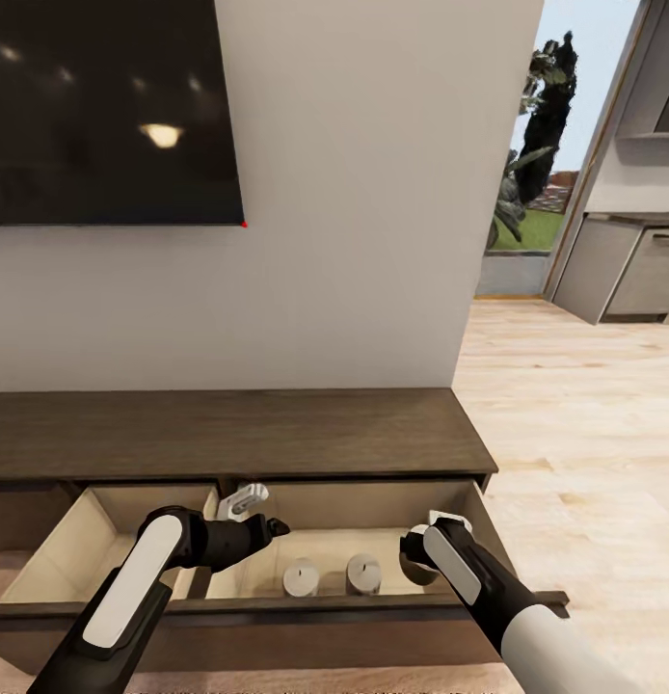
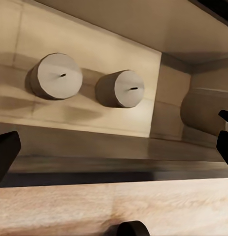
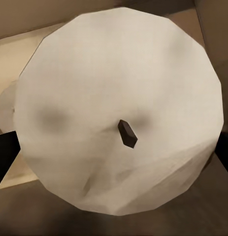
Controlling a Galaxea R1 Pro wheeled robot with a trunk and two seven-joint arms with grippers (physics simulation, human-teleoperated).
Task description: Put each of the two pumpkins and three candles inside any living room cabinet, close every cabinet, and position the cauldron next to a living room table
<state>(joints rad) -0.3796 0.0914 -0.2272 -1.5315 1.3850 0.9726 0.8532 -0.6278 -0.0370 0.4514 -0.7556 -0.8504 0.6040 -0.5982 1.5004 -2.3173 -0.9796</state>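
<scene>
The dark-brown cabinet [image 1: 228,432] has two beige drawers pulled out. Two pale grey candles [image 1: 301,576] [image 1: 363,573] stand in the right drawer [image 1: 489,525]; the left wrist view also has them, candle [image 2: 59,76] and candle [image 2: 123,88]. My left gripper [image 1: 272,528] [image 2: 114,147] hangs open over the left part of the right drawer, holding nothing. My right gripper [image 1: 414,559] [image 3: 114,157] is down in the right drawer, shut on a third candle [image 3: 118,113] whose wick faces the camera. Pumpkins, cauldron and table are out of view.
A black TV [image 1: 113,106] hangs on the white wall above the cabinet. Light wood floor [image 1: 585,405] opens to the right, leading to a doorway with a plant [image 1: 532,164] and grey kitchen cupboards [image 1: 633,275]. The left drawer [image 1: 55,549] holds nothing.
</scene>
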